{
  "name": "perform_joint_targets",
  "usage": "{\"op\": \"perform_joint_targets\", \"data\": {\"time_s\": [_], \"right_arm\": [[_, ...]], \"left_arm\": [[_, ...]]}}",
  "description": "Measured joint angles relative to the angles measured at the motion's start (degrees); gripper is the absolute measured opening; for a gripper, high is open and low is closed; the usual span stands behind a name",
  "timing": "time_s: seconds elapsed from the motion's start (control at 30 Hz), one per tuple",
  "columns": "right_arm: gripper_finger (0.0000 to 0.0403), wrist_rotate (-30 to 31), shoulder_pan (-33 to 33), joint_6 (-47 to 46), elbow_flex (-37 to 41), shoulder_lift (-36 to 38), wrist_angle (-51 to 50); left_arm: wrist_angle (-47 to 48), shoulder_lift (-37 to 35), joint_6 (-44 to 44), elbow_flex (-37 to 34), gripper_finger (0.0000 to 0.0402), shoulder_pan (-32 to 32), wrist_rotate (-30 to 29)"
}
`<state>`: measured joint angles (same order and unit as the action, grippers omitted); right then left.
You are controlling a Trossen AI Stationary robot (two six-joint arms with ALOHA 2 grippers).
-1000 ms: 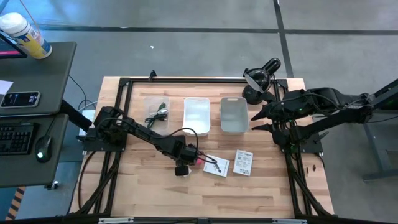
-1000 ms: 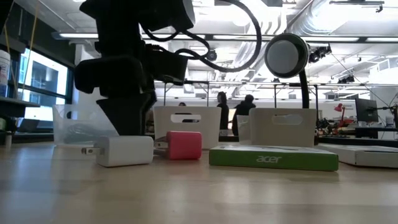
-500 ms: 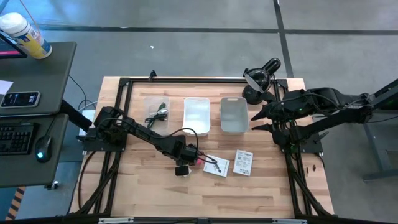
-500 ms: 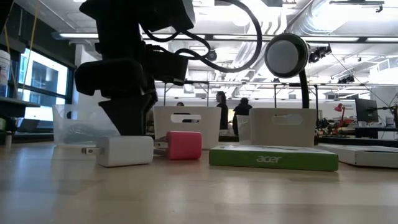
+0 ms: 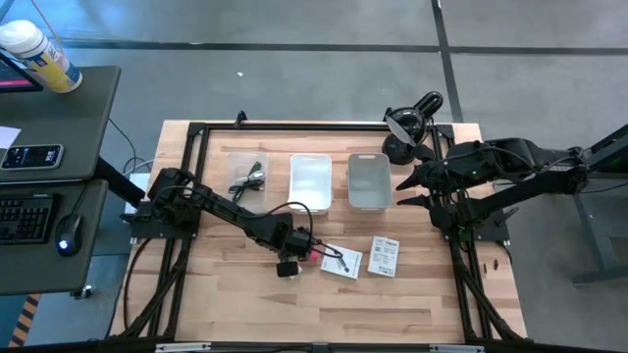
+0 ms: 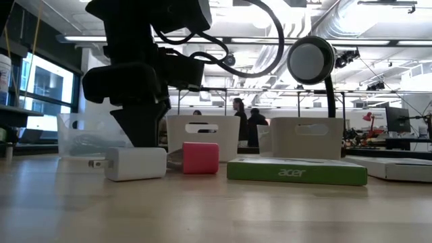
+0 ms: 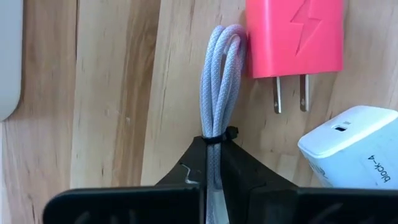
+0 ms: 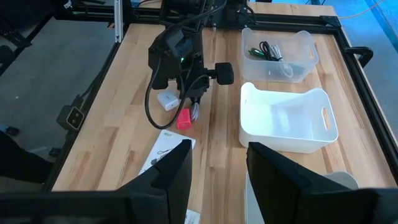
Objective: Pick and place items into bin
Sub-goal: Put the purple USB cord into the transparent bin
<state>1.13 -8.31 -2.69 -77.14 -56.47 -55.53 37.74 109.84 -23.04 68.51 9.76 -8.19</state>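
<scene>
Grey braided cable [image 7: 219, 106], lower centre of the left wrist frame: left gripper [image 7: 214, 163] is pinching it between its fingers [image 7: 189, 168], beside pink charger [image 7: 294, 37]. Right gripper [image 8: 217, 163] is standing partly open.

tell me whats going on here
The left hand is down on the wooden table, shut on a bundled light grey cable lying beside a pink charger plug and a white charger block. Two white bins sit just beyond, apparently empty. The right hand waits open near the far right side of the table, holding nothing.
</scene>
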Motion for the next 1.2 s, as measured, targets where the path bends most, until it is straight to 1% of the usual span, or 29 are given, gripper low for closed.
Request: {"op": "perform_joint_targets", "data": {"time_s": [0.13,0.37,0.83,0.93,1.2], "right_arm": [[0.0145,0.0,0.0,0.0,0.0,0.0,0.0],[0.0145,0.0,0.0,0.1,0.0,0.0,0.0],[0.0145,0.0,0.0,0.1,0.0,0.0,-0.2],[0.0145,0.0,0.0,0.0,0.0,0.0,-0.1],[0.0145,0.0,0.0,-0.3,0.0,0.0,0.0]], "left_arm": [[1.2,-0.9,-1.3,0.0,0.0004,0.0,0.0],[6.8,-3.9,-3.0,0.8,0.0002,0.0,-0.5],[8.0,-13.5,-4.8,1.3,0.0001,0.0,-4.9],[10.0,-15.3,-7.1,1.3,0.0001,-0.2,-6.5],[16.9,-20.4,-14.2,1.3,0.0001,-3.7,-8.1]]}}
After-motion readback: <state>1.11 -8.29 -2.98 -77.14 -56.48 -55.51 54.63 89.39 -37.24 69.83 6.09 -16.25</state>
